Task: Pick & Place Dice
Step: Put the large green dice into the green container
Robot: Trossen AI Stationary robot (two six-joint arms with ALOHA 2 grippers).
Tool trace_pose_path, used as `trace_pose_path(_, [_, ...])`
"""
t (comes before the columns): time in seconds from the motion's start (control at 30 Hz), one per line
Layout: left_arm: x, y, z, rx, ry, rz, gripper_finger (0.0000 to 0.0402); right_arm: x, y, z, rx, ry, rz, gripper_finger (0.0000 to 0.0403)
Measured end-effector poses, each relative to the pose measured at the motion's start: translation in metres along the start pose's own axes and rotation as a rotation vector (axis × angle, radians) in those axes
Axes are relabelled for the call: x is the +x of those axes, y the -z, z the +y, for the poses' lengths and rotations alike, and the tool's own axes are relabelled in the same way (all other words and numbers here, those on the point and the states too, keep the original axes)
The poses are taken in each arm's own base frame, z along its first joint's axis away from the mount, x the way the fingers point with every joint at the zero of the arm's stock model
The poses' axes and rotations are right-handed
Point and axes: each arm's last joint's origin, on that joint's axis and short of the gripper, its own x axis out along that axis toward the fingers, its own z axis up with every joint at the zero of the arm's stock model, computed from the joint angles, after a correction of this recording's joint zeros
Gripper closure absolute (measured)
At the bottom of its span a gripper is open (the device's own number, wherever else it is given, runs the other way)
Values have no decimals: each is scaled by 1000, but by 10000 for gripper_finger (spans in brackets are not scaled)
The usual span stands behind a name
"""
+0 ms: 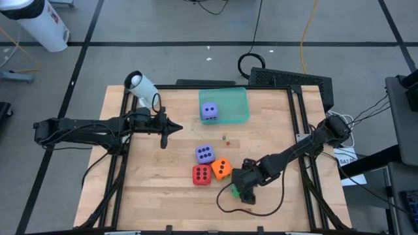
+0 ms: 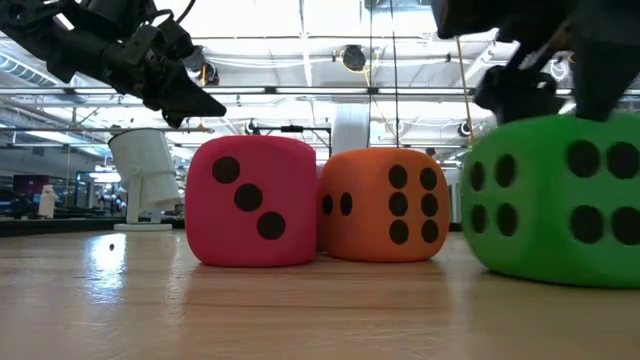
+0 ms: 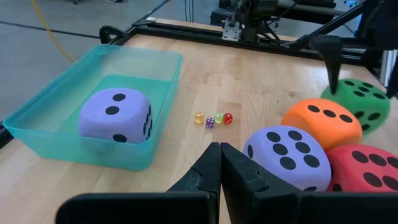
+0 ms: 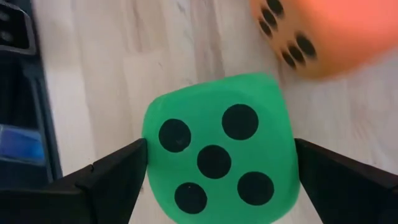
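Right gripper [image 4: 217,162] straddling green die [image 4: 217,149], fingers spread

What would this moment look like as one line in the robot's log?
right gripper: open, straddling green die | left gripper: shut, idle | tray: one purple die

Our two dark arms

We see black jointed links trailing black cables, each ending in matte black wedge-shaped fingers [image 3: 214,180].

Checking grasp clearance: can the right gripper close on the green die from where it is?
Probably yes. The right gripper is open, with a finger on each side of the green die. The orange die sits apart from it, leaving both sides clear.
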Motion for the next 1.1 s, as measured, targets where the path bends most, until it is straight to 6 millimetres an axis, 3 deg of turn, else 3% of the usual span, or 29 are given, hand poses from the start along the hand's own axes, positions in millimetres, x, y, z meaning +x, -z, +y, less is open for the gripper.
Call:
trace_pose_path(0.2, [0, 1, 0, 0, 0, 7, 382, -1, 4, -13, 32, 74, 80, 23])
trace_pose_path(0.5, [0, 1, 0, 7, -1, 8, 382, -1, -14, -27, 35, 94, -17, 23])
trace_pose_path(0.73, [0, 1, 0, 8, 0, 7, 382, -26, -19, -25, 9, -3, -166, 23])
trace_pose_path(0.93, [0, 1, 0, 8, -1, 8, 382, -48, -13, -31, 18, 39, -251, 23])
trace_pose_path(1.1, [0, 1, 0, 8, -1, 7, 382, -54, -13, -29, 10, 18, -281, 23])
